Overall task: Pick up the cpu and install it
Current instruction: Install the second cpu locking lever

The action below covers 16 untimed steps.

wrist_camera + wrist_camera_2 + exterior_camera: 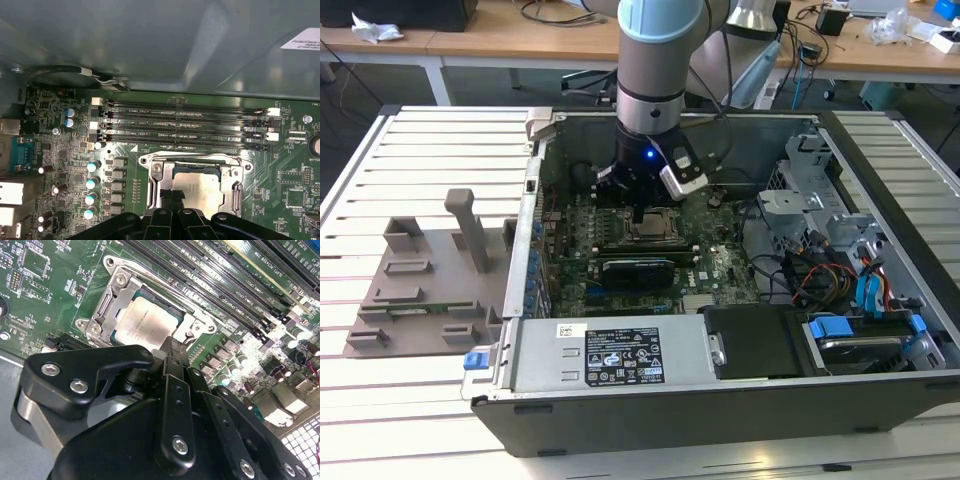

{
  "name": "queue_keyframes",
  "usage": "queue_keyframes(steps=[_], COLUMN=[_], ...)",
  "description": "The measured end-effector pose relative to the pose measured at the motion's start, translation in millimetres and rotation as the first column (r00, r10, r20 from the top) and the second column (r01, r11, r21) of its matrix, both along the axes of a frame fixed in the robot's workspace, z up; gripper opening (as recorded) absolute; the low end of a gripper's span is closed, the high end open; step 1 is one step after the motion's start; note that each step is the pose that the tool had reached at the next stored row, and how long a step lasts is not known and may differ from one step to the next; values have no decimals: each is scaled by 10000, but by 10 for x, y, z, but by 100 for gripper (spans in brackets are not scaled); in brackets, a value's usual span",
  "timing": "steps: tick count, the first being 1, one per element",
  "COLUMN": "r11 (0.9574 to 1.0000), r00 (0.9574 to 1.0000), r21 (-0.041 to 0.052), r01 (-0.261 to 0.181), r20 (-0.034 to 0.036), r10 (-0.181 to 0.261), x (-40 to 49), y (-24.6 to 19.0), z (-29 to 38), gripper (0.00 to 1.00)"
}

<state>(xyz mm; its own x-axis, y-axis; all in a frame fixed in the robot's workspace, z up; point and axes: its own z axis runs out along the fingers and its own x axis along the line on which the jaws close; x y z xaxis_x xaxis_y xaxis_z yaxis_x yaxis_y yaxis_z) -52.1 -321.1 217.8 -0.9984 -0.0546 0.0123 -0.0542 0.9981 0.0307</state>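
Note:
The cpu (pixel 147 320), a silver-topped square chip, lies flat inside the metal socket frame (pixel 107 305) on the green motherboard. In the first wrist view the cpu (pixel 200 190) sits within the frame (pixel 155 172), just below the memory slots. My gripper (pixel 172 345) has its black fingers together, tips resting at the chip's edge with nothing between them. The first wrist view shows the gripper (pixel 172 196) over the chip's near side. In the exterior view the gripper (pixel 638 212) reaches down into the open computer case, above the cpu (pixel 650 228).
Memory slots (pixel 185 125) run beside the socket, and capacitors (pixel 92 182) stand near it. A black card (pixel 638 268) lies in front of the socket. Drive bays and cables (pixel 860 280) fill the case's right. A grey fixture tray (pixel 420 280) sits outside on the exterior view's left.

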Motion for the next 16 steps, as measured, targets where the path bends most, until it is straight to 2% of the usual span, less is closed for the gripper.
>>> queue_keyframes(steps=[16], r11=[10000], r00=[10000], r21=[-20], r01=[0], r20=[0], r10=[0], x=[0], y=[2], z=[60], gripper=[11])
